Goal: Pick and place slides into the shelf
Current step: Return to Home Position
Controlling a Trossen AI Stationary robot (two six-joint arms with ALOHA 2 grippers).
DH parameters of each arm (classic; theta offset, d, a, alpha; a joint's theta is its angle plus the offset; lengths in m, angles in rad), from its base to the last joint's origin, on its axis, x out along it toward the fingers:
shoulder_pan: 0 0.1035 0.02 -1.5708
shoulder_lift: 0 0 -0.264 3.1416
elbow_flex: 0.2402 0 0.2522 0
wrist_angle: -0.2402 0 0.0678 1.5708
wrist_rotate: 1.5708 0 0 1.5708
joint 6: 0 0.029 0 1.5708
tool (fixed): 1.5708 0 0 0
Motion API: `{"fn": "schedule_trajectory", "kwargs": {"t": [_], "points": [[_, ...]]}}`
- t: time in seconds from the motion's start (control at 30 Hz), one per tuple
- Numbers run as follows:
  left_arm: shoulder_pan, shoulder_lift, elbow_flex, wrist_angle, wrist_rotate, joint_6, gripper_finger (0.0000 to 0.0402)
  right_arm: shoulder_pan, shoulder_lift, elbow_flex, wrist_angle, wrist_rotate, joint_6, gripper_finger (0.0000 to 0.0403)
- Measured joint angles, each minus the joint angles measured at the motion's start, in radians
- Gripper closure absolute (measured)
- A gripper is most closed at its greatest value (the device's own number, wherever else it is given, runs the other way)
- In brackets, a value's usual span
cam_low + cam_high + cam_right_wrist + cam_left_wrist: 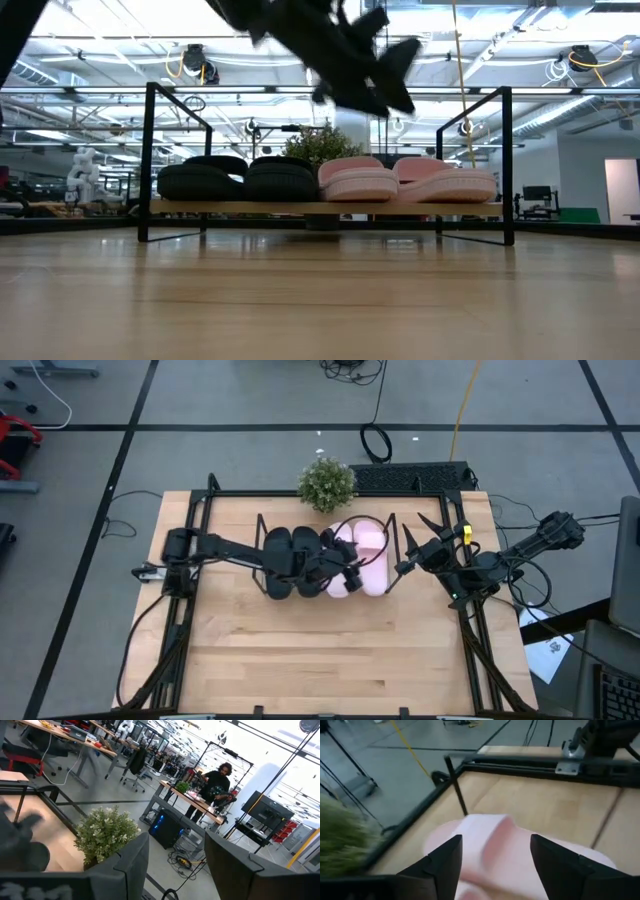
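Observation:
All of the slides lie side by side on the shelf (262,520), soles on its wooden base: two black slides (290,555) on the left and two pink slides (368,555) on the right, as the low view also shows for the black slides (240,180) and the pink slides (400,182). My left gripper (350,572) hovers open above a pink slide (490,842), and its fingertips reach down to about the level of the shelf's top rail in the low view (385,85). My right gripper (415,540) is open beside the shelf's right end, pointing toward the plant.
A small potted plant (327,482) stands just behind the shelf's far side. A black frame (470,620) edges the table. Bare wood (320,660) lies between the shelf and the near edge. A person (217,782) stands at a desk far off in the room.

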Motion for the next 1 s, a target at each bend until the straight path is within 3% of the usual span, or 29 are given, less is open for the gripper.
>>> {"fn": "schedule_trajectory", "kwargs": {"t": [0.13, 0.27, 0.43, 0.57, 0.73, 1.0], "points": [[-0.053, -0.144, 0.000, -0.248, -0.107, 0.021, 0.0168, 0.000, 0.000, 0.000, 0.003, 0.000, -0.028, 0.0220], [-0.116, -0.282, 0.000, -0.567, -0.269, -0.055, 0.0180, 0.000, -0.009, 0.000, 0.007, 0.001, -0.070, 0.0220], [-0.174, -0.409, -0.015, -0.979, -0.398, -0.336, 0.0195, 0.000, -0.069, 0.000, 0.006, 0.000, -0.086, 0.0220], [-0.225, -0.522, -0.116, -1.190, -0.524, -0.623, 0.0203, 0.000, -0.154, -0.004, 0.007, 0.001, -0.086, 0.0220], [-0.321, -0.724, -0.317, -1.236, -0.566, -0.834, 0.0211, 0.000, -0.284, -0.088, 0.007, 0.002, -0.070, 0.0220], [-0.506, -0.971, -0.636, -1.037, -0.461, -0.925, 0.0212, 0.000, -0.459, -0.292, 0.034, 0.002, -0.026, 0.0220]]}}
